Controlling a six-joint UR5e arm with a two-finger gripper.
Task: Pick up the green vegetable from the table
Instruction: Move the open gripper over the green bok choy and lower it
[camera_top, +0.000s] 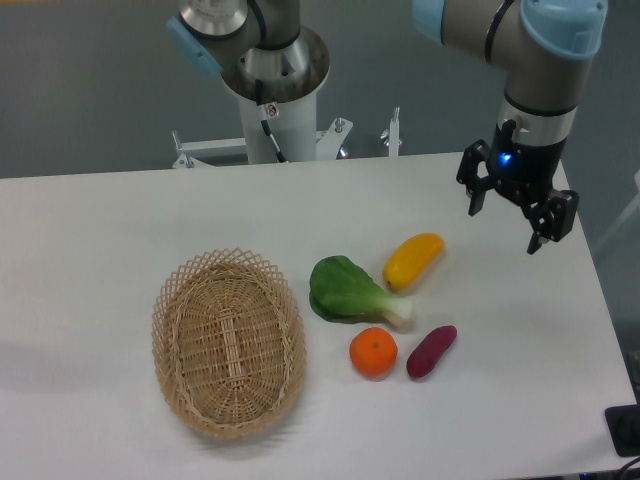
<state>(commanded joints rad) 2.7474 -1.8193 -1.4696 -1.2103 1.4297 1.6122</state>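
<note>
The green vegetable (345, 291) is a toy bok choy with dark-green leaves and a pale stem. It lies on the white table (100, 230) right of centre, its stem pointing right. My gripper (505, 228) hangs open and empty above the table's far right part, well up and to the right of the bok choy. Its two black fingers (474, 200) stand apart with nothing between them.
A yellow pepper-like vegetable (413, 260) lies just right of the bok choy. An orange (373, 352) and a purple sweet potato (431, 351) lie in front of it. A wicker basket (229, 342) stands to the left. The robot base (272, 90) is at the back.
</note>
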